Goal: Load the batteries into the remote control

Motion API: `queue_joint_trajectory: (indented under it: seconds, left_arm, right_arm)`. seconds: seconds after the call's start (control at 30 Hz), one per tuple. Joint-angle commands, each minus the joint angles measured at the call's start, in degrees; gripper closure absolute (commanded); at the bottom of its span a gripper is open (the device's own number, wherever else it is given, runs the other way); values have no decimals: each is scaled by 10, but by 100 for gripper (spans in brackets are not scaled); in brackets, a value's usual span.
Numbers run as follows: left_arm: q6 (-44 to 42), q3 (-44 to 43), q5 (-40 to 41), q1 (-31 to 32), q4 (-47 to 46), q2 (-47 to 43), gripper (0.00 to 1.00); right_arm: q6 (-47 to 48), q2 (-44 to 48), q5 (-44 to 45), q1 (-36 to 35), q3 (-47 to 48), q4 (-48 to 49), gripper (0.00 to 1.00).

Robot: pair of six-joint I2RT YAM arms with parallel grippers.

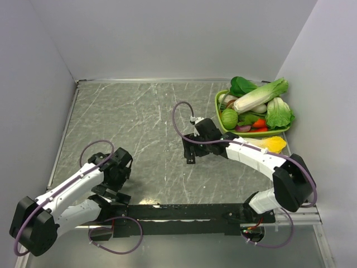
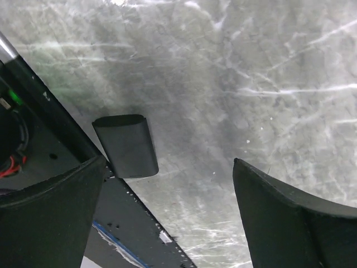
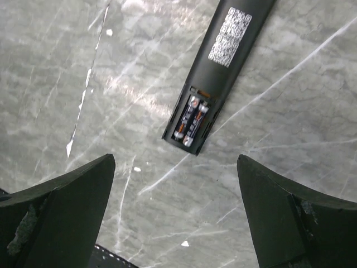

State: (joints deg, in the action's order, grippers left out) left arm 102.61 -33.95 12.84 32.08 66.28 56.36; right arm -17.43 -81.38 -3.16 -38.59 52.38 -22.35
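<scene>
Left gripper (image 2: 167, 167): you have it spread wide with nothing between the fingers, hanging low over the near left part of the grey marbled table (image 1: 139, 123).
Cover piece (image 2: 125, 146): small, flat and black, it lies on the table just beside your left gripper's left finger (image 2: 50, 218). Its near end is at the edge of the black base rail (image 2: 61, 139).
Remote control (image 3: 223, 61): it lies face down near the middle of the table, white label up, under your right wrist. Its back compartment is uncovered at the end nearest the fingers.
Batteries (image 3: 189, 118): two sit side by side inside that open compartment, lengthwise along the remote.
Right gripper (image 3: 174, 162): jaws wide apart and empty, above the remote's compartment end and not touching it.
Green basket (image 1: 218, 111): full of toy vegetables, at the far right by the wall, well apart from the remote.
</scene>
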Motion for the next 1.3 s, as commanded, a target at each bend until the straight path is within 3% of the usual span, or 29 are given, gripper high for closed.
queue_joint_trajectory:
  seconds: [0.0,0.23,0.53,0.93,1.1,1.27]
  left_arm:
    - [58,2,-34,3,13,30,2]
    - [100,20,-40,3,-6,33,4]
    - [97,-3,-34,3,-4,98,4]
    - [71,-21,-36,11,-126,139,9]
    - [25,-70,-46,30,-204,175,11]
    - [-36,-192,-20,79,-185,259,10]
  right_arm:
    - [9,40,-22,4,-21,28,2]
    - [14,69,-30,4,-33,42,2]
    - [15,80,-30,7,-36,52,2]
    - [20,88,-27,13,-41,50,2]
    - [20,90,-26,16,-38,49,2]
    - [30,98,-19,18,-32,37,3]
